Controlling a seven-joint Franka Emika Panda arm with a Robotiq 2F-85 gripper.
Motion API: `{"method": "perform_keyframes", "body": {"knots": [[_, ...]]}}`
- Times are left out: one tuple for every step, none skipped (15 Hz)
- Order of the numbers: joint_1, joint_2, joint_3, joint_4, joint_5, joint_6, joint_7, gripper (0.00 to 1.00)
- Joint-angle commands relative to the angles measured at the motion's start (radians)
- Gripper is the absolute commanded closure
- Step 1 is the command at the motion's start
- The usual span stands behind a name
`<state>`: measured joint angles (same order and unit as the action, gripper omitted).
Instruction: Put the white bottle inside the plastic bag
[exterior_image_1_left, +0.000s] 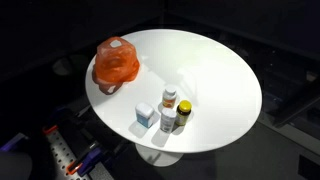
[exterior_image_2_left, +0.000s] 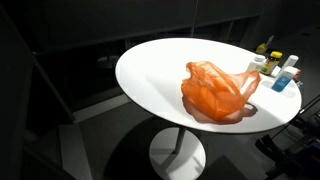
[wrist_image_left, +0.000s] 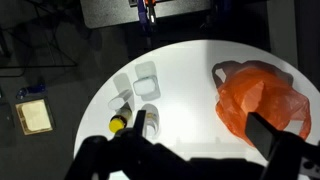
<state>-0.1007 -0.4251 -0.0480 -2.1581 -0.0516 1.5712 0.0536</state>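
In an exterior view, at the left on the round white table (exterior_image_1_left: 230, 60), an orange plastic bag (exterior_image_1_left: 117, 62), crumpled and alone. Further right, near the table edge, a tight group of small containers, well apart from the bag: a white jar (exterior_image_1_left: 144, 113), the white bottle (exterior_image_1_left: 168, 120) upright just beside it, another white bottle (exterior_image_1_left: 170, 99) behind, a yellow-capped bottle (exterior_image_1_left: 184, 112) at the right end. In the wrist view, pincer (wrist_image_left: 172, 138) above the table, spread wide, holding nothing.
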Motion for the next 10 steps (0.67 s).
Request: {"method": "perform_keyframes", "body": {"knots": [[0.007, 0.001, -0.006, 0.003, -0.002, -0.003, 0.002, 0.00], [0.007, 0.001, -0.006, 0.003, -0.002, -0.003, 0.002, 0.00], [0.007, 0.000, -0.006, 0.003, -0.002, -0.003, 0.002, 0.00], [0.007, 0.000, -0.006, 0.003, -0.002, -0.003, 0.002, 0.00], [0.007, 0.000, -0.006, 0.003, -0.002, -0.003, 0.002, 0.00], [0.007, 0.000, -0.006, 0.003, -0.002, -0.003, 0.002, 0.00], [0.008, 0.032, 0.001, 0.025, -0.005, -0.011, 0.017, 0.00], [0.010, 0.064, 0.003, 0.041, -0.005, -0.005, 0.017, 0.00], [0.012, 0.094, 0.003, 0.054, -0.005, 0.006, 0.015, 0.00], [0.015, 0.133, 0.002, 0.069, -0.005, 0.027, 0.009, 0.00]]}}
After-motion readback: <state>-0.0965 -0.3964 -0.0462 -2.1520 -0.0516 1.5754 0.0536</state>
